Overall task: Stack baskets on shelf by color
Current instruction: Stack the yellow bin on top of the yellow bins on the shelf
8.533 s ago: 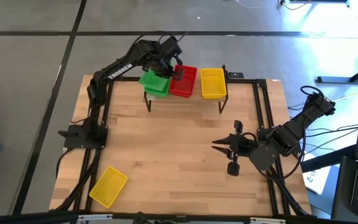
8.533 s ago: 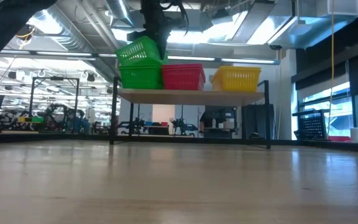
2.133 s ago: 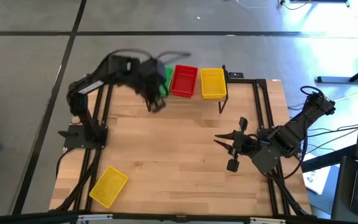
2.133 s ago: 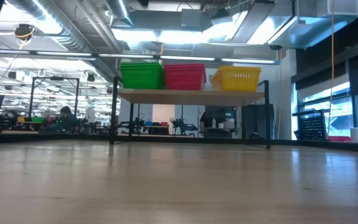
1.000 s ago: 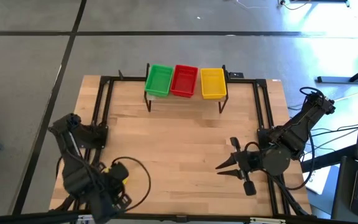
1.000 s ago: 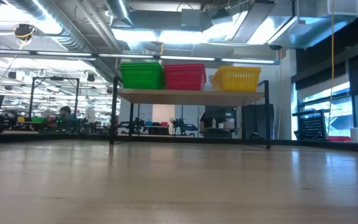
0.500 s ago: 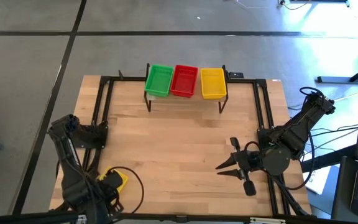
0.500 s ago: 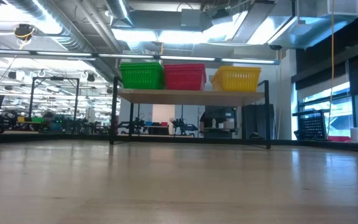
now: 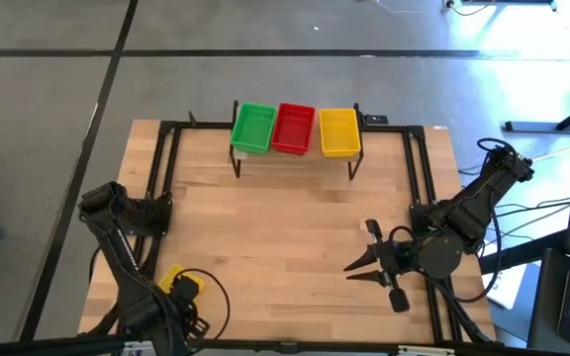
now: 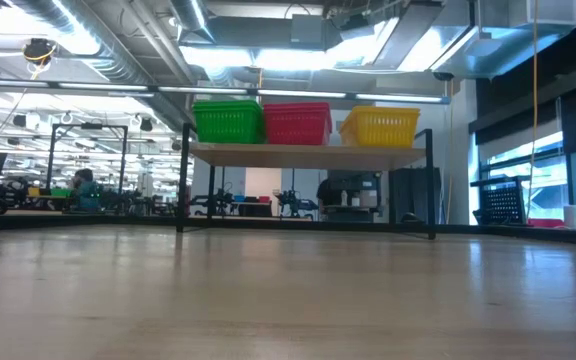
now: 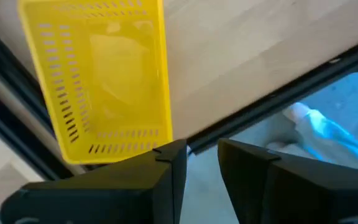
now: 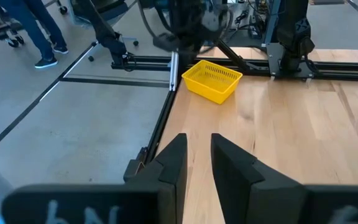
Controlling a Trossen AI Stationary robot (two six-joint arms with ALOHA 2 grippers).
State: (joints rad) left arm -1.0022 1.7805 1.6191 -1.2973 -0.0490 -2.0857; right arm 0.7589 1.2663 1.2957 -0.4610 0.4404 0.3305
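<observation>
On the shelf [image 9: 295,157] at the table's far edge, green [image 9: 253,129], red [image 9: 292,129] and yellow [image 9: 338,132] baskets stand side by side. The low view shows them in the same row on the plank [image 10: 308,155]. How many lie in each pile I cannot tell. A single yellow basket [image 9: 178,283] rests bottom-down at the near left corner. My left gripper [image 11: 202,150] hangs above the short end of the basket [image 11: 98,81], pointing down, open with a narrow gap and nothing in it. My right gripper [image 9: 359,247] waits at the right, open and empty.
Black frame rails [image 9: 166,198] run along the table's edges, one right beside the loose basket [image 12: 213,79]. A stretch of wooden tabletop [image 9: 295,227] lies between the shelf and the arms. People's legs [image 12: 39,31] show on the floor beyond the table's left side.
My left gripper has sunk toward the loose yellow basket and moved far from the shelf to the table's near left corner, covering part of the basket in the high view. The basket has stayed where it was.
</observation>
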